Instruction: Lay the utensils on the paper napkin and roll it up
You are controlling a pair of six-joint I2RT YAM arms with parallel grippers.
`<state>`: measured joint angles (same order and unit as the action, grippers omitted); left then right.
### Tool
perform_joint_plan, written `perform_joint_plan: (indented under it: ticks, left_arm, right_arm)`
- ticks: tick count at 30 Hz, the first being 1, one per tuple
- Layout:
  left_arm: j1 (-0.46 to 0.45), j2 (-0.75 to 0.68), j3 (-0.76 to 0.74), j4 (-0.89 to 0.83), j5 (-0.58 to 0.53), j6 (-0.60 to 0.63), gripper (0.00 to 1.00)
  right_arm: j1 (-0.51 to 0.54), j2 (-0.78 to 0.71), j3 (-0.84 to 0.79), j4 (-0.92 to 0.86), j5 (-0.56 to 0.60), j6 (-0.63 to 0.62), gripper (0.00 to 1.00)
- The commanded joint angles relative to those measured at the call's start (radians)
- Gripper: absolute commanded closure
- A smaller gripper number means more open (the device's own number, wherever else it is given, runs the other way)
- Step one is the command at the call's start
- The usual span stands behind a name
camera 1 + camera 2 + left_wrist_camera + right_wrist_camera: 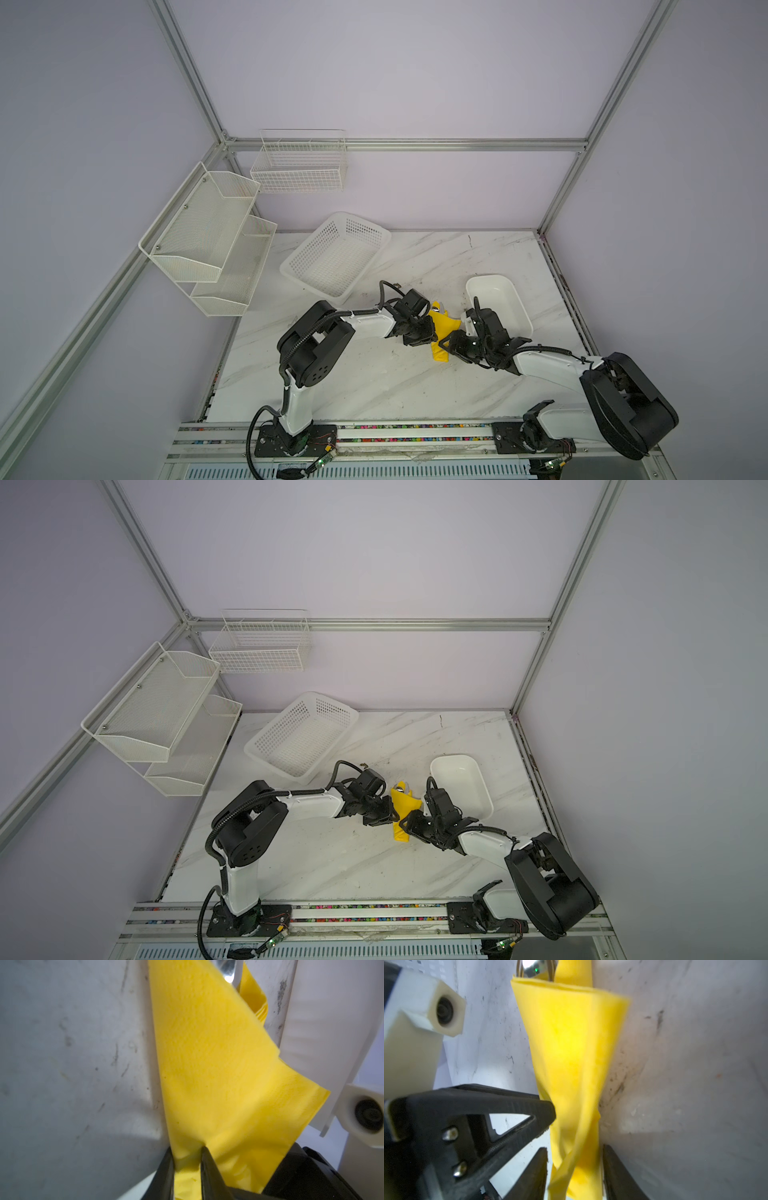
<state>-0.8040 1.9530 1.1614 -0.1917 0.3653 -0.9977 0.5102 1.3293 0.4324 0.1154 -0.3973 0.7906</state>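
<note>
The paper napkin (443, 332) (403, 812) lies on the marble table (374, 382), near the middle and between the two arms. It is wrapped into a loose yellow cone, wider at the far end and narrower toward the robot. The utensils (436, 308) (401, 788) are inside the wrap. Only a shiny metal tip shows at the wide far mouth, and individual pieces cannot be told apart. The left wrist view (228, 970) and the right wrist view (533, 966) confirm metal at that opening. The left gripper (432, 336) (187, 1159) meets the roll from the left side, its jaws drawn narrow and pinching a fold of yellow paper. The right gripper (446, 345) (574, 1167) meets the narrow near end from the right. Its jaws are parted and straddle the twisted paper, with a slim gap at each side, so no grip is seen. The white tray (503, 303) (465, 783) stands just right of the roll, its smooth floor in view, with the right arm's wrist overlapping its near corner. The white perforated basket (361, 230) (332, 710) sits behind the left arm, well apart from the roll, its holed floor in plain view. A wire basket (299, 166) hangs on the back wall and a two-tier mesh shelf (208, 241) on the left wall.
</note>
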Motion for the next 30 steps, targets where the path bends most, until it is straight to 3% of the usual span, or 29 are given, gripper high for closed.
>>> perform_joint_plan:
  ticks: [1,7,16,20,26,30]
  left_arm:
    - [-0.014,0.043,0.03,-0.074,-0.018,0.03,0.77]
    - [-0.018,0.039,0.033,-0.076,-0.025,0.027,0.78]
    - [-0.017,-0.03,0.008,-0.074,-0.071,0.012,0.77]
    - [-0.008,-0.113,-0.066,-0.049,-0.118,-0.027,0.77]
    - [0.068,-0.277,-0.298,0.112,-0.09,-0.145,0.76]
    - [0.105,-0.364,-0.361,0.11,-0.105,-0.146,0.76]
  right_arm:
    - [-0.009,0.0,0.015,-0.04,0.056,0.03,0.47]
    - [-0.017,0.026,0.015,-0.028,0.08,0.031,0.47]
    - [-0.025,0.094,0.035,0.031,0.038,-0.064,0.73]
    - [-0.024,0.156,0.049,0.08,-0.043,-0.127,0.76]
    - [-0.025,0.24,0.074,0.135,-0.113,-0.166,0.81]
    - [-0.023,0.279,0.116,0.121,-0.153,-0.229,0.81]
